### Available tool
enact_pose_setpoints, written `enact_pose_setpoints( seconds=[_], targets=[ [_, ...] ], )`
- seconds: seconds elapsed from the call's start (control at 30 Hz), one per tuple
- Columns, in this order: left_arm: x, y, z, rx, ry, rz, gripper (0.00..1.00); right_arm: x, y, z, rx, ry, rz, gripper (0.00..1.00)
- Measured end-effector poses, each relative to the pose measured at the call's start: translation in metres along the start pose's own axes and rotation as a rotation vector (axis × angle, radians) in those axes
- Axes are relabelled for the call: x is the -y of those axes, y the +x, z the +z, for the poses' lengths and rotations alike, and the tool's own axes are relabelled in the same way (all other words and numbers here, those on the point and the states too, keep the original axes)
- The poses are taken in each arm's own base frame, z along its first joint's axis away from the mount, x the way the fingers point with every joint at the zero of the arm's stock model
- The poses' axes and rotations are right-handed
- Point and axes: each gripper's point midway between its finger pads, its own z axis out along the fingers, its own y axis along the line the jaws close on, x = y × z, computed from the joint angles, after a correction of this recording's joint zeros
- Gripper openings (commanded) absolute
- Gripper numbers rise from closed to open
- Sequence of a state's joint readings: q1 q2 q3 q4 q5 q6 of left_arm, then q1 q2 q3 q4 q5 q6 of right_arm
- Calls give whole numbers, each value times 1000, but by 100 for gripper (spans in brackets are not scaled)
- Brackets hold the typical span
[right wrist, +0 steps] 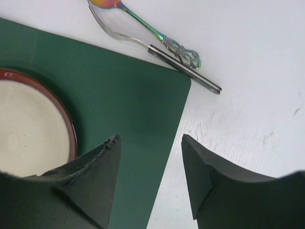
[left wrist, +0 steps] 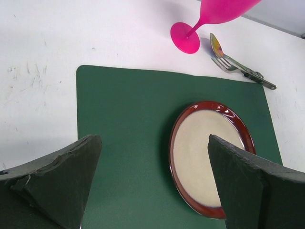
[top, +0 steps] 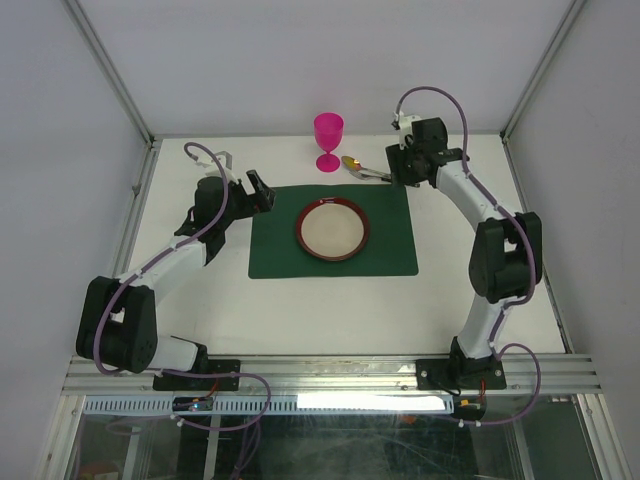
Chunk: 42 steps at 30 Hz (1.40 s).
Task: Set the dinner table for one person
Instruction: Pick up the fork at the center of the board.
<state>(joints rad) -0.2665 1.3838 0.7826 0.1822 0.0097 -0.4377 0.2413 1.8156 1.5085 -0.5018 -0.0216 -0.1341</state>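
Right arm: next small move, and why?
Probably ease the right gripper forward and down over the fork, at its dark handle. The jaws are open and empty above the green placemat corner. The fork and spoon lie together off the mat on the dinner table, not beside the plate.

One green placemat (top: 390,252), one red-rimmed plate (top: 300,230), one pink goblet (top: 328,135), one spoon (right wrist: 147,28), one fork (right wrist: 162,54), one counter (top: 330,312).

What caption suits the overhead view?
Red-rimmed plate on green placemat, pink goblet and cutlery beyond, on the white dinner table.
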Motion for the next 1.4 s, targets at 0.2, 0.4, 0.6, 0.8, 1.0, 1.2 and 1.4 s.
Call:
enact_pose_setpoints(
  seconds=[0.2,0.4,0.6,0.8,1.0,1.2,1.4],
  targets=[
    [1,-1,0,6,3,0,99,2,-7,21,7,-85,-52,54],
    [1,-1,0,6,2,0,99,4,-17,45,28,-200,-126,54],
    [0,-1,0,6,0,0,99,12,-26,72,40,-255,-184,53],
    [-1,-2,0,9,-6,1,99,17,-20,88,25,-280,-208,53],
    [-5,0,2,5,-15,-1,99,18,-18,99,20,-287,-230,52],
    [-8,5,6,-8,-22,-1,99,20,-16,107,19,-291,-259,50],
    [-10,7,7,-14,-27,2,99,22,-7,119,5,-301,-270,49]
  ],
)
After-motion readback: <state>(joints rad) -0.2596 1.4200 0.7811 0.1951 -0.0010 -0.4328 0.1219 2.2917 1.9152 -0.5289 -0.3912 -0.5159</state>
